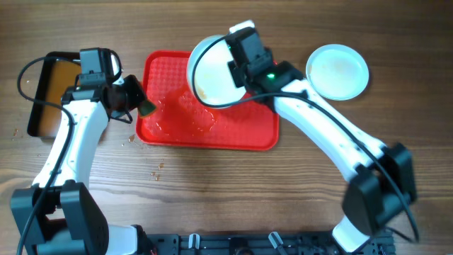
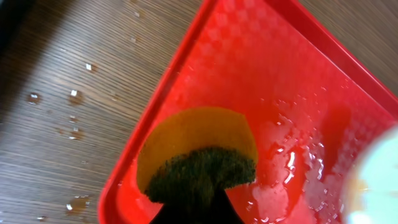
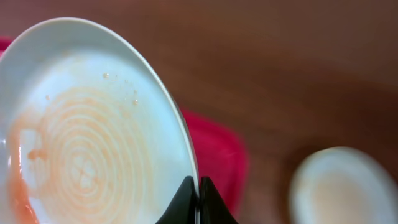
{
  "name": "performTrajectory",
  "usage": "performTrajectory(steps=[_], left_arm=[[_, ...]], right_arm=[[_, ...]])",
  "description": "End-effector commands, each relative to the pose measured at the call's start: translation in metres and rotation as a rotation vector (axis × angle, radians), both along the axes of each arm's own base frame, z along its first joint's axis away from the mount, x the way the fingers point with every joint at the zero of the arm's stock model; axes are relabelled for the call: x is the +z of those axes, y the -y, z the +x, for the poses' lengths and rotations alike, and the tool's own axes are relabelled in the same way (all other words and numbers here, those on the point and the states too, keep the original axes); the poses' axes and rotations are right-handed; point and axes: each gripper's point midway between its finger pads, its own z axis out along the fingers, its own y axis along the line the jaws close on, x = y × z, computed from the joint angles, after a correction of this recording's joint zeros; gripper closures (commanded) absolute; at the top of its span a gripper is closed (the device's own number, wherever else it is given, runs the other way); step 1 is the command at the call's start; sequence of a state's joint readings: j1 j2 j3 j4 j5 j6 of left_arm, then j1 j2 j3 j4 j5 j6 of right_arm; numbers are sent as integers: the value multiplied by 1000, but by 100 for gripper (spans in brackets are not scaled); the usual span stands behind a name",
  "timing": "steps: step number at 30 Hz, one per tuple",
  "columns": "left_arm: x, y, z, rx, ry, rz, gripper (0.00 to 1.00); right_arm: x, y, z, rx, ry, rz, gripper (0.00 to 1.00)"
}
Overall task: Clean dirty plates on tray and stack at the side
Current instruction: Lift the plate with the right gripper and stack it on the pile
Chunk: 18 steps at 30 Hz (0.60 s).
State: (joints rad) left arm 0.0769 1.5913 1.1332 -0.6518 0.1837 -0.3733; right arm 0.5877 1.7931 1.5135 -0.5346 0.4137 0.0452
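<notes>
- Pan point(image 1: 31, 106) of brownish water sits at the far left of the surface point(image 1: 212, 191), off the tray, with stray droplets point(image 2: 74, 96) on the wood nearby.
- Left jaws are clamped on a sponge point(image 2: 198, 158) (yellow body, green scouring face), which hangs low over the tray's left edge. Whether it touches the wet floor I cannot tell.
- The tray point(image 1: 241, 131) lies in the middle, red and puddled, and no plate is seen lying in it.
- The held plate point(image 3: 87, 124) is raised over the tray's upper right part, tilted, with its face mostly up. Orange smear in rings covers its middle. Right jaws are pinched together on its rim, one finger on each side.
- The second plate point(image 1: 337, 71) lies flat on the surface right of the tray, well apart from it (its middle looks faintly tinted, too blurred to call clean or dirty). No third plate shows.
- Step in hand, as I judge it: moving the held plate, not wiping it, since sponge and plate are apart.
- The next move calls for the right arm to carry the plate away from the sponge and soon let it go. The rim grip is thin, so the pressure should be gentle.
</notes>
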Motion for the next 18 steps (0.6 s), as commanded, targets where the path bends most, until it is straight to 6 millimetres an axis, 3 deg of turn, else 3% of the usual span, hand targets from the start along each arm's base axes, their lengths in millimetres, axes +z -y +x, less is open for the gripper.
performTrajectory(steps=[1, 2, 6, 10, 13, 18], left_arm=[[-4, 24, -2, -57, -14, -44, 96], [-4, 30, -2, -70, -14, -44, 96], [-4, 51, -4, -128, -15, -43, 96], [-4, 64, -5, -169, -11, -39, 96], [-4, 66, -6, -172, -12, -40, 96], [-4, 66, -6, -172, -12, -39, 96]], right_arm=[[74, 30, -5, -21, 216, -312, 96], [94, 31, -9, -20, 270, -404, 96], [134, 12, -20, 84, 367, -743, 96], [165, -13, -31, 118, 456, -867, 96], [170, -23, -38, 125, 479, -863, 96], [161, -11, -33, 29, 479, -703, 96]])
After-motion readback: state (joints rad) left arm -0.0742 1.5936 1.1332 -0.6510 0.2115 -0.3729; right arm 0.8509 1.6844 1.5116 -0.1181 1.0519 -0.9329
